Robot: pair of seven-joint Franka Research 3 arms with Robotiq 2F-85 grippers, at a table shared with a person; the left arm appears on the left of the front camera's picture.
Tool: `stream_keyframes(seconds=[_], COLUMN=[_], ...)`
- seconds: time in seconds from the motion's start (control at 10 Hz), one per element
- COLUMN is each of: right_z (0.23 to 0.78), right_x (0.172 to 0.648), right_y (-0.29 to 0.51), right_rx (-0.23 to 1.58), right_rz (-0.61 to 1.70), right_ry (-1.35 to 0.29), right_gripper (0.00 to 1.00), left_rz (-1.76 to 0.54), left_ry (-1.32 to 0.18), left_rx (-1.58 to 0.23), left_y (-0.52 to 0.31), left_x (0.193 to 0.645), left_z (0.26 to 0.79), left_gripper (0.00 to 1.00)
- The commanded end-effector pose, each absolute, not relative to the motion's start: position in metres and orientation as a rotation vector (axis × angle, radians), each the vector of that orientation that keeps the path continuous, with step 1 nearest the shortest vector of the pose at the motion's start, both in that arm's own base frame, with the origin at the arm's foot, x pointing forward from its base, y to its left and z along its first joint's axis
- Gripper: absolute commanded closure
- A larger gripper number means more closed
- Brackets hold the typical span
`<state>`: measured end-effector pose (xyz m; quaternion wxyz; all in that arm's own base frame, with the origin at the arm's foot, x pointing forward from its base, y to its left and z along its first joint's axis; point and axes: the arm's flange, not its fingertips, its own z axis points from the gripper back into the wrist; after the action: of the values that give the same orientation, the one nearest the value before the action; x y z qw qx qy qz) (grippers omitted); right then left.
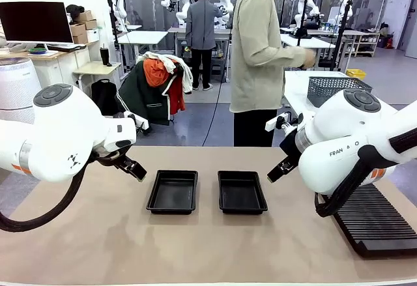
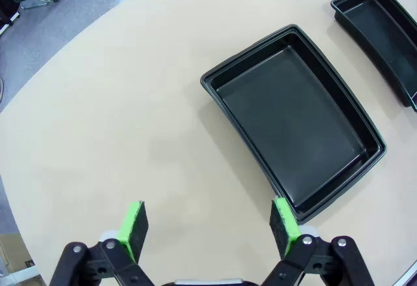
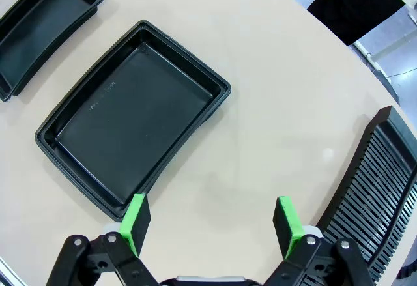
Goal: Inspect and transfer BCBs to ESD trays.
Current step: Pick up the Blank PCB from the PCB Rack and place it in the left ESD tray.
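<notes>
Across the lower half of the front view spreads a tan table (image 1: 208,253). Two bulky white arms lean in over it, the left arm (image 1: 58,136) from the left edge of the frame and the right arm (image 1: 352,143) from the right edge. At upper centre, beyond the far edge, a person (image 1: 257,51) in a pale green shirt stands turned toward the frame's right, near a grey mesh basket (image 1: 335,89) on a white table behind.

At lower right a long black ribbed rack (image 1: 374,224) lies on the table, partly behind the right arm.

At the middle of the table two black ESD trays sit side by side with a bare strip of table between them: the left tray (image 1: 172,193) and the right tray (image 1: 242,193). Each lies flat with its open side up, its long axis running away from the camera toward the far edge and a short side facing the viewer.

In the left wrist view the left tray (image 2: 293,116) runs on a slant from upper left to lower right. In the right wrist view the right tray (image 3: 130,116) slants from upper right to lower left, with the rack at lower right.

The left gripper (image 1: 133,169) hangs just left of the left tray, and the right gripper (image 1: 277,169) hangs just right of the right tray. Both are above the table with their green-tipped fingers spread wide apart and nothing between them.
</notes>
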<state>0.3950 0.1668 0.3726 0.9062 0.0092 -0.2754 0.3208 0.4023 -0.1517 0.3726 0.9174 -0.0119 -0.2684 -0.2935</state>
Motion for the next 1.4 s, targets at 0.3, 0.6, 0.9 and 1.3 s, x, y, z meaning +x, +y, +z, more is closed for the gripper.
stream_keyframes(seconds=[0.3,0.6,0.9,1.3], right_z=[0.450,0.486,0.519,0.542], right_x=[0.387,0.380,0.382,0.389], right_y=[0.142,0.124,0.092,0.040], right_rx=[0.185,0.330,0.527,0.659], right_rz=[0.520,0.452,0.373,0.268], right_ry=[-0.482,-0.397,-0.329,-0.223], right_gripper=[0.00,0.00,0.00,0.00], left_rz=[-0.509,-0.411,-0.340,-0.283], left_ry=[-0.519,-0.453,-0.347,-0.275], left_rx=[-0.179,-0.359,-0.516,-0.550], left_y=[-0.146,-0.129,-0.102,-0.091], left_x=[0.389,0.384,0.380,0.377], left_z=[0.415,0.462,0.503,0.555], left_gripper=[0.00,0.00,0.00,0.00])
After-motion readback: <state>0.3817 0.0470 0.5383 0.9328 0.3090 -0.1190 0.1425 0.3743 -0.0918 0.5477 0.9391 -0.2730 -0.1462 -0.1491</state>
